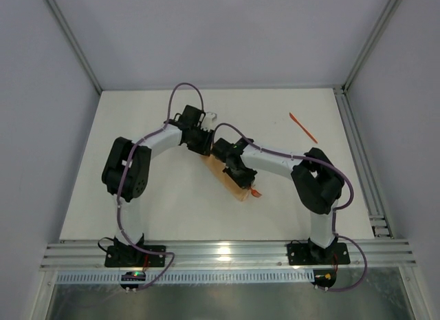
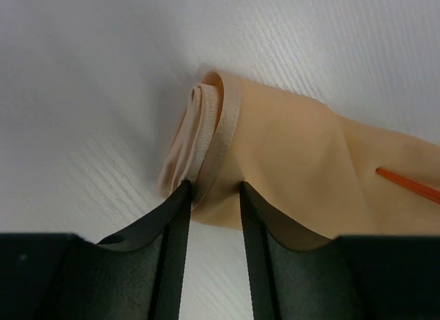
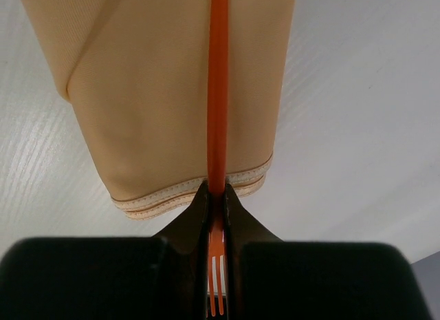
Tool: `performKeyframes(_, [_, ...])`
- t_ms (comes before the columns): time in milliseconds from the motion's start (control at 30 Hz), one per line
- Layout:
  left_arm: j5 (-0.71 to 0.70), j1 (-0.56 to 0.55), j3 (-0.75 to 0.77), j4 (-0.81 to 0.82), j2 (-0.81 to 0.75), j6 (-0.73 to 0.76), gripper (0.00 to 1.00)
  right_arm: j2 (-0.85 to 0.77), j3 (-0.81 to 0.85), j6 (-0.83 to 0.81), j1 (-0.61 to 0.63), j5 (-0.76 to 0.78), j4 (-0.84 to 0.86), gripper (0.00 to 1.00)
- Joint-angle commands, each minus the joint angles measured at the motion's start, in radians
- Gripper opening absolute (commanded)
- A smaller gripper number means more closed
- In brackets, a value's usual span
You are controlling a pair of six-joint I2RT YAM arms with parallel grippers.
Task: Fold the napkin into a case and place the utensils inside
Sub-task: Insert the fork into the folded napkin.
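Right gripper [image 3: 216,190] pinches the forked utensil [image 3: 218,86] at lower centre, its handle running up over the case [image 3: 151,107]. Left gripper [image 2: 213,189] straddles the case's rolled end, jaws part-spread; whether it grips is unclear.

my fingers [image 3: 240,220] are matt black, maybe plastic; the fork [image 3: 218,93] smooth plastic; the napkin [image 3: 172,93] matt woven cloth.

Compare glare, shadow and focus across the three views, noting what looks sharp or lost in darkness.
Top external: even light, hardly any shadows, a glare patch on the metal rail. Left wrist: the napkin shows a crisp rolled edge, the left hand dark and featureless. Right wrist: the fork is sharp, the right hand a black mass.
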Motion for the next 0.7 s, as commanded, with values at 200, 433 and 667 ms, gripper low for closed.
performKeyframes(200, [-0.002, 0.009, -0.009, 0.103, -0.002, -0.015, 0.34, -0.045, 0.049, -0.025, 0.010, 0.007, 0.080, 0.03])
performKeyframes(433, [0.000, 0.010, -0.005, 0.105, -0.004, -0.006, 0.31, 0.079, 0.123, -0.082, 0.010, 0.014, 0.049, 0.03])
performKeyframes(667, [0.005, 0.010, -0.011, 0.111, -0.005, -0.021, 0.29, 0.076, 0.128, -0.049, 0.010, 0.062, 0.012, 0.03])
